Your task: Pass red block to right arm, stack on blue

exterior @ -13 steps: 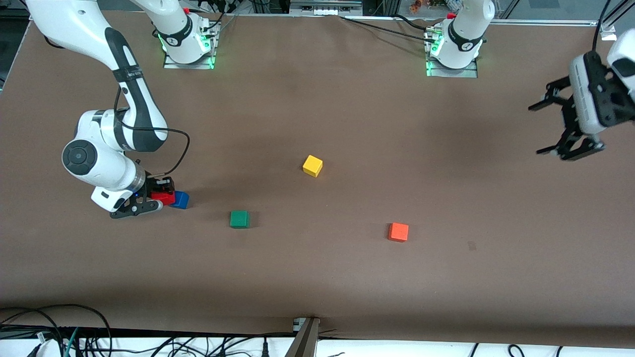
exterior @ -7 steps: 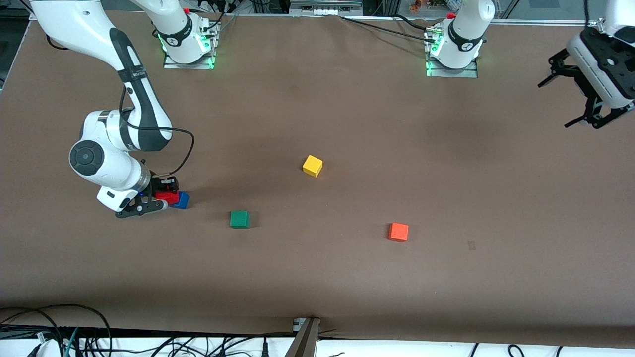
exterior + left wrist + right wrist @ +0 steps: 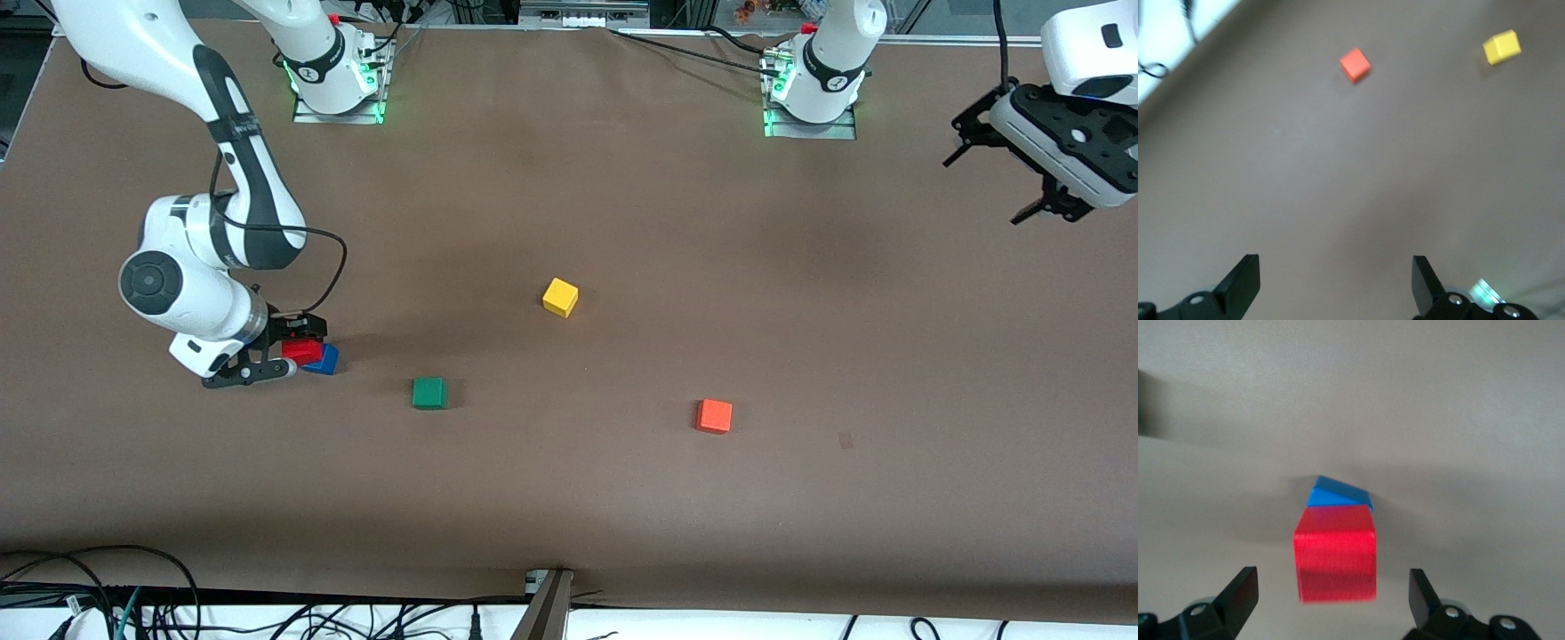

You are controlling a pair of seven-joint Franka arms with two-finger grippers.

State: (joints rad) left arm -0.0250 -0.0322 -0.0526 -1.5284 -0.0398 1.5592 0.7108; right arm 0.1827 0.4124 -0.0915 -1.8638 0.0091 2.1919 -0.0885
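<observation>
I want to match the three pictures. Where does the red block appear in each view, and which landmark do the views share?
Front view: the red block sits on the blue block, at the right gripper, toward the right arm's end of the table.
Left wrist view: not in it.
Right wrist view: red block between the open gripper's fingers.
Shared landmark: the blue block, in the front and right wrist views only.

White arms (image 3: 191,293), black bands, looping black cable; green-lit bases (image 3: 336,84)
</observation>
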